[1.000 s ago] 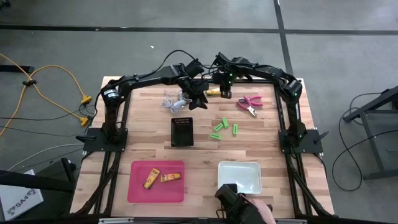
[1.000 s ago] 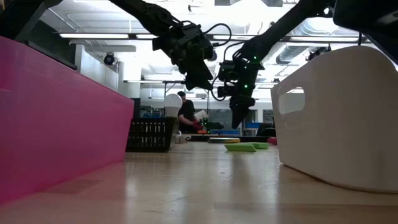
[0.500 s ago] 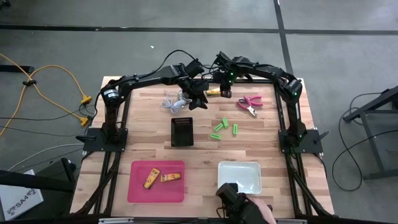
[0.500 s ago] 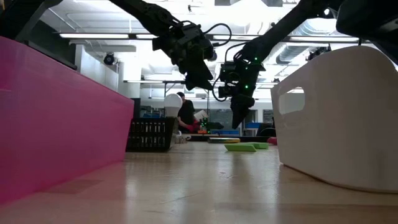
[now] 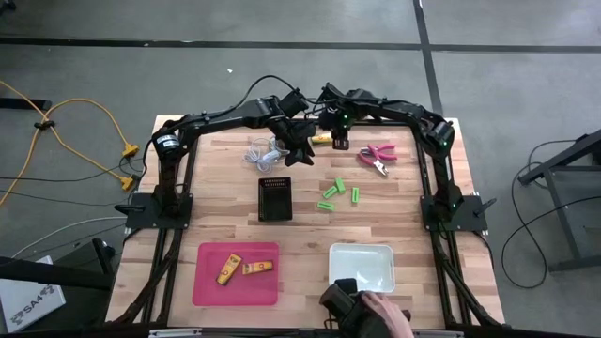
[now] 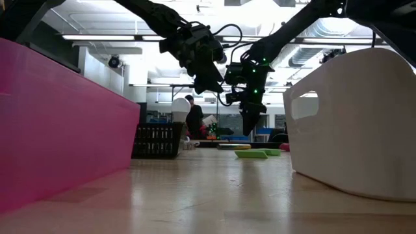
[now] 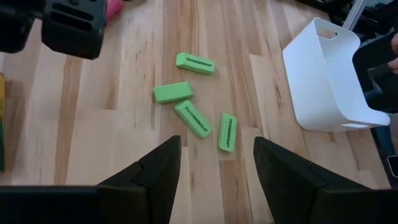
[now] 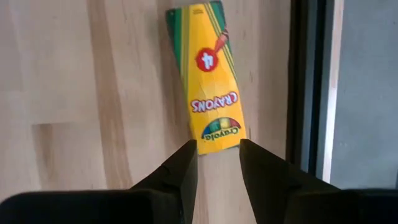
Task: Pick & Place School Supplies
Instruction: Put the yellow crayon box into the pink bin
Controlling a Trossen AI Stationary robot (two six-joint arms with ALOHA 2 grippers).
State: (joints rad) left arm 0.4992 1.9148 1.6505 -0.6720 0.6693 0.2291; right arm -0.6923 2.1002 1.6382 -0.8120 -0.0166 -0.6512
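Note:
A yellow crayon box (image 8: 208, 74) lies flat on the wood near the table's far edge (image 5: 322, 138). My right gripper (image 8: 217, 158) hangs open just above the box's near end, pointing down and clear of it (image 6: 250, 122). My left gripper (image 7: 217, 165) is open and empty. It sits raised beside the right one (image 5: 300, 148) and points slanting down toward several green pieces (image 7: 194, 93) lying flat on the table. A pink-handled tool (image 5: 377, 156) lies to the right of the grippers. Two more yellow boxes (image 5: 242, 269) lie in the pink tray (image 5: 211, 282).
A black ribbed box (image 5: 274, 198) stands mid-table. A white bulb with a coiled cord (image 5: 262, 150) lies at the far left. A white bin (image 5: 376, 255) sits at the near edge, with a person's hand (image 5: 380, 312) on a dark device just in front of it.
My right gripper has tipped a little over the crayon box while staying in place. The person's hand at the near edge has shifted slightly toward the left.

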